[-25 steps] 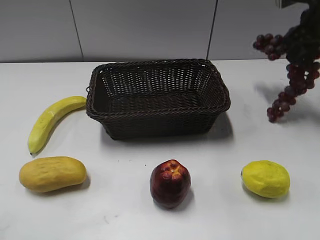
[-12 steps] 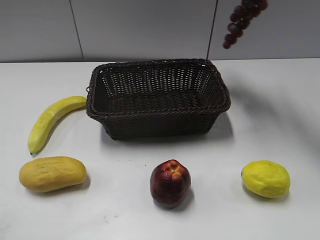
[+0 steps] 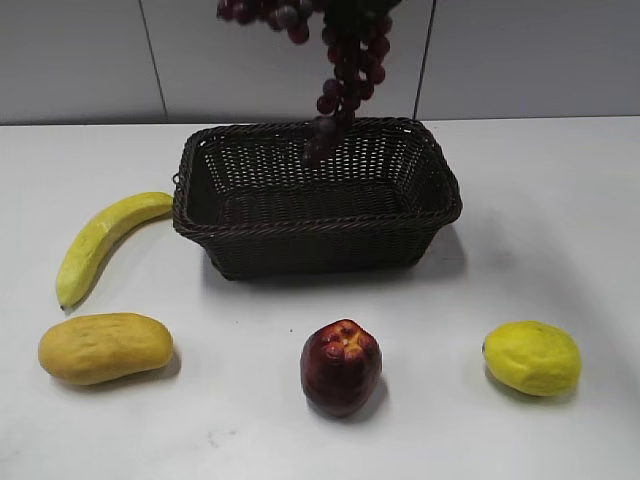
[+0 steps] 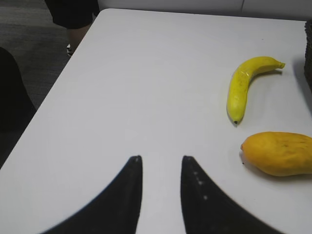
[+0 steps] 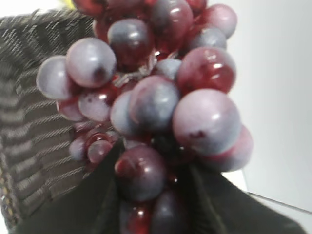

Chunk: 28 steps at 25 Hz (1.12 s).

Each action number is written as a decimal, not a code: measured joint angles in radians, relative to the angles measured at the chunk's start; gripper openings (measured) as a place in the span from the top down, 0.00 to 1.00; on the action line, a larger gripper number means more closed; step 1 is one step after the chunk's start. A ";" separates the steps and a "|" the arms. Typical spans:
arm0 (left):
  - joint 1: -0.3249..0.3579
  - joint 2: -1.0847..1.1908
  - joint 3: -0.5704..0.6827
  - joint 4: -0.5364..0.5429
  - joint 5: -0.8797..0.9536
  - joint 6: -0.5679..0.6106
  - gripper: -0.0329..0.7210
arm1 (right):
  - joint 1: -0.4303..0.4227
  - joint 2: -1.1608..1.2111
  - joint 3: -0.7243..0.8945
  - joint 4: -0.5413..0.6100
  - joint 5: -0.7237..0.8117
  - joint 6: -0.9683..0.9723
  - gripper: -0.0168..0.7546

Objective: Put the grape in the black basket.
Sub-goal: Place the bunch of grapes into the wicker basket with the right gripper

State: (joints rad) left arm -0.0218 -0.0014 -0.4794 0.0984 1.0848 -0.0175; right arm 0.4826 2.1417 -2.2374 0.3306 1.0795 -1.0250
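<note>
The grape (image 3: 345, 70) bunch hangs from the top edge of the exterior view, its tip dangling over the back of the black basket (image 3: 300, 240). The right gripper itself is above that view's frame. In the right wrist view my right gripper (image 5: 153, 180) is shut on the grape (image 5: 146, 92), which fills the frame, with the basket's weave (image 5: 29, 136) below on the left. My left gripper (image 4: 160, 161) is open and empty over bare table, left of the banana.
A banana (image 3: 100, 240) and a mango-like fruit (image 3: 105, 347) lie left of the basket. A dark red apple-like fruit (image 3: 340, 366) sits in front. A lemon-like fruit (image 3: 531, 357) lies at the front right. The table's left edge (image 4: 44, 97) shows in the left wrist view.
The grape bunch has been lifted from the right side and carried left; it now hangs over the basket. The left arm and the other fruits have not moved.
</note>
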 joint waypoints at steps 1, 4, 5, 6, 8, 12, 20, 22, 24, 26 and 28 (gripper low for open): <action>0.000 0.000 0.000 0.000 0.000 0.000 0.67 | 0.001 0.020 0.000 0.001 0.015 -0.016 0.68; 0.000 0.000 0.000 0.000 0.000 0.000 0.67 | 0.004 0.070 0.000 0.008 0.033 -0.035 0.69; 0.000 0.000 0.000 0.000 0.000 0.000 0.67 | 0.004 0.090 0.000 0.009 0.033 -0.037 0.69; 0.000 0.000 0.000 0.000 0.000 0.000 0.67 | 0.004 0.108 0.000 0.009 0.032 -0.039 0.69; 0.000 0.000 0.000 0.000 0.000 0.000 0.67 | 0.004 0.153 0.000 0.011 0.032 -0.040 0.69; 0.000 0.000 0.000 0.000 0.000 0.000 0.67 | 0.004 0.211 0.028 0.019 0.030 -0.040 0.69; 0.000 0.000 0.000 0.000 0.000 0.000 0.67 | 0.004 0.235 0.155 0.028 0.021 -0.040 0.39; 0.000 0.000 0.000 0.000 0.000 0.000 0.67 | 0.004 0.235 0.157 0.029 0.021 -0.040 0.21; 0.000 0.000 0.000 0.000 0.000 0.000 0.67 | 0.002 0.234 0.157 0.029 0.021 -0.032 0.18; 0.000 0.000 0.000 0.000 0.000 0.000 0.67 | -0.002 0.221 0.157 0.029 0.022 -0.024 0.18; 0.000 0.000 0.000 0.000 0.000 0.000 0.67 | -0.014 0.193 0.159 0.030 0.022 -0.011 0.20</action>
State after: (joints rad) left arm -0.0218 -0.0014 -0.4794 0.0984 1.0848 -0.0175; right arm 0.4690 2.3343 -2.0782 0.3610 1.1014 -1.0358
